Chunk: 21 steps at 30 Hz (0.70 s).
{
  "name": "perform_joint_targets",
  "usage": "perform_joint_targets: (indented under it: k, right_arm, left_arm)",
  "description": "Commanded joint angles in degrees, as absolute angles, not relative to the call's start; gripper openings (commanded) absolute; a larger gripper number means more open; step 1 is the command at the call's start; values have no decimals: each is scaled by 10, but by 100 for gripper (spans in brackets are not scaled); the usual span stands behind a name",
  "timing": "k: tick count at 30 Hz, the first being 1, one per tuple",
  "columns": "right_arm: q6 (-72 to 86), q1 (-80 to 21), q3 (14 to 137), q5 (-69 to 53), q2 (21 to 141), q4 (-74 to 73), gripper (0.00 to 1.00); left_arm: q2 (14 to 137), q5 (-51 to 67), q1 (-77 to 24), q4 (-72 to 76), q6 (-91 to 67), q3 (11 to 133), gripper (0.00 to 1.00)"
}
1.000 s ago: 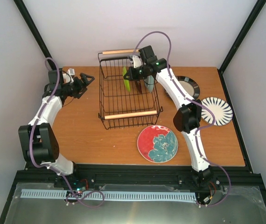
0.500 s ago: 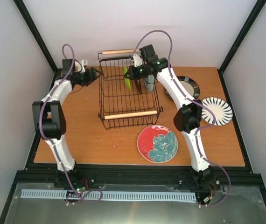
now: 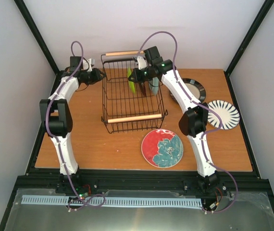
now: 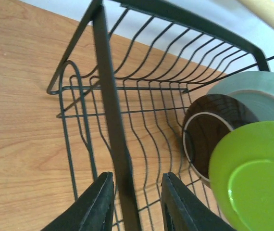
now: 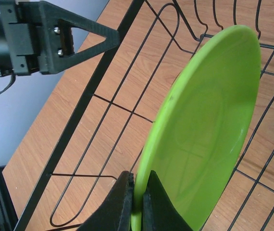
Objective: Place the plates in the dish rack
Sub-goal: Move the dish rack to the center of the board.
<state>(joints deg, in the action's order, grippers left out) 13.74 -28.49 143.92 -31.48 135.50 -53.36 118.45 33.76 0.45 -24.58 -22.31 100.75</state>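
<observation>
well, the lime green plate (image 5: pixel 199 130) stands on edge inside the dish rack (image 3: pixel 103 96), in its far half. its flat plane runs from the rack's near side to its far side, with one face turned to the rack's left wall. the right gripper (image 5: pixel 138 186) reaches in from above the rack and is clenched on the plate's upper rim, one finger on each face, so letting go should only need the fingers to part sideways. the left gripper (image 4: pixel 136 178) sits at the rack's far left corner, its fingers straddling the rim bar (a slit shows on one side, so i judge it not yet clamped), probably to steady the rack. the plate looks glossy, shallow and plain-faced. a dark plate (image 4: pixel 206 139) and a pale green plate (image 4: pixel 262 91) stand just beyond it, toward the rack's right wall.
</observation>
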Motion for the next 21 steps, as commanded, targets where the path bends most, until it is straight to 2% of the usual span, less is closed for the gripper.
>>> perform_joint_targets:
  k: [1, 4, 5, 9, 14, 21]
  right_arm:
    - [124, -285, 1432, -313, 1332, -533, 3]
    - [124, -285, 1431, -313, 1332, -534, 3]
    - [124, -285, 1431, -313, 1332, -534, 3]
    - [122, -285, 1430, -315, 1333, -536, 3]
    - [118, -285, 1429, -317, 1330, -535, 3]
    - [110, -288, 1425, -328, 1315, -535, 3]
  left_arm:
    - [1223, 323, 0, -270, -219, 1056, 30]
    - [1248, 320, -3, -294, -209, 1094, 31]
    - [1251, 320, -4, -295, -209, 1097, 27]
    - [1246, 310, -4, -291, -219, 1090, 2]
    - [1198, 263, -4, -272, -241, 1033, 1]
    - [1098, 204, -4, -222, -302, 883, 1]
